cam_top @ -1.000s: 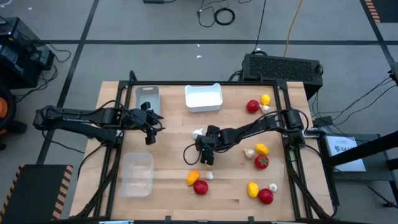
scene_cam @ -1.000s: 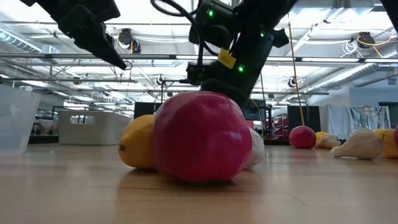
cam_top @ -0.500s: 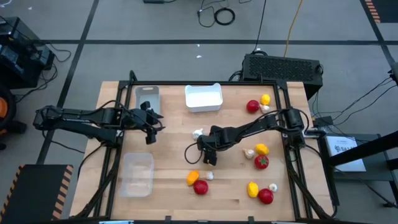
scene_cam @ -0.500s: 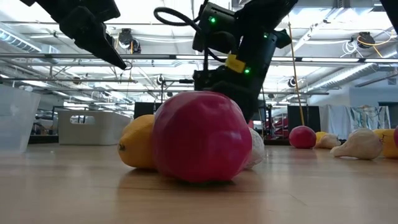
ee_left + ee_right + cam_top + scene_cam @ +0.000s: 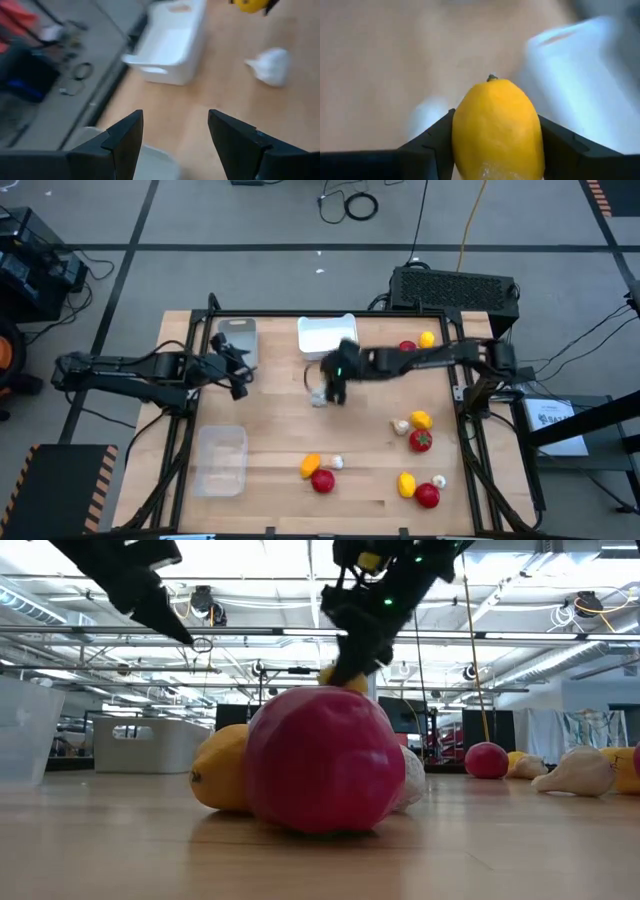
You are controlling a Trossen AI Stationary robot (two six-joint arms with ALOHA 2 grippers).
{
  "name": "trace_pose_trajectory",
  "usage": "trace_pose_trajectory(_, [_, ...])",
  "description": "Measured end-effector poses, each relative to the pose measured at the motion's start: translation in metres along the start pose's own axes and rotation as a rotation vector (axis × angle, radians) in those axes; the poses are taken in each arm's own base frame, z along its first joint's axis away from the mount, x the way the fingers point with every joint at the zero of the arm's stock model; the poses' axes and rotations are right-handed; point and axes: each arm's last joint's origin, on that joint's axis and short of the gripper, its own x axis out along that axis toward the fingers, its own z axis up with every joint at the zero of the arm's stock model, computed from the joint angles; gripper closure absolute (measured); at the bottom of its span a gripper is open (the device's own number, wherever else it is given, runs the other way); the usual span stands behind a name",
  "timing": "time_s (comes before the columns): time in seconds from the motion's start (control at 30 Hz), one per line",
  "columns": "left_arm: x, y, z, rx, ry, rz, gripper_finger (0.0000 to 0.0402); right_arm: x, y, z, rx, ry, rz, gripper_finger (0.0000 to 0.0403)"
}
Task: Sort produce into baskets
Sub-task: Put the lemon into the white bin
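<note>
High view shows the white tray (image 5: 327, 337) at the far edge of the table (image 5: 270, 480), and it serves as the landmark. It looks empty. The grey tray (image 5: 236, 340) sits just to its left, and what it contains cannot be made out. The clear tray (image 5: 220, 460) lies well away toward the near left corner, with nothing visible inside.

The right claw (image 5: 337, 383) hangs just in front of the white tray, above the table, and the right wrist view shows its fingers clenched on a yellow lemon (image 5: 496, 132). A white garlic bulb (image 5: 319, 397) lies on the table beside this claw, near the white tray's front.

The left claw (image 5: 238, 378) hovers to the left of the white tray, close to the grey tray's front. Its fingers (image 5: 120, 137) stand apart with nothing between them.

Remaining produce lies right of and in front of the white tray: a tomato (image 5: 406, 347) and lemon just to its right, others well apart toward the near edge, including a tomato (image 5: 322, 481) with a lemon and garlic touching it.
</note>
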Motion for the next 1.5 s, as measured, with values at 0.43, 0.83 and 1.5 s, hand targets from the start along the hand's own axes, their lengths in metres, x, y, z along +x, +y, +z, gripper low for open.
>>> trace_pose_trajectory(0.43, [-0.018,0.013,-0.001,-0.117,-0.212,0.051,0.0169,0.023,-0.118,0.009,0.271,-0.132,-0.114,0.0189])
trace_pose_trajectory(0.83, [-0.008,0.005,0.005,-0.074,-0.199,0.023,0.0169,0.023,-0.124,0.007,0.276,-0.125,-0.123,0.0103])
trace_pose_trajectory(1.5, [-0.006,0.002,0.005,-0.064,-0.196,-0.044,0.0169,-0.091,-0.170,-0.023,0.599,0.492,-0.511,0.0104])
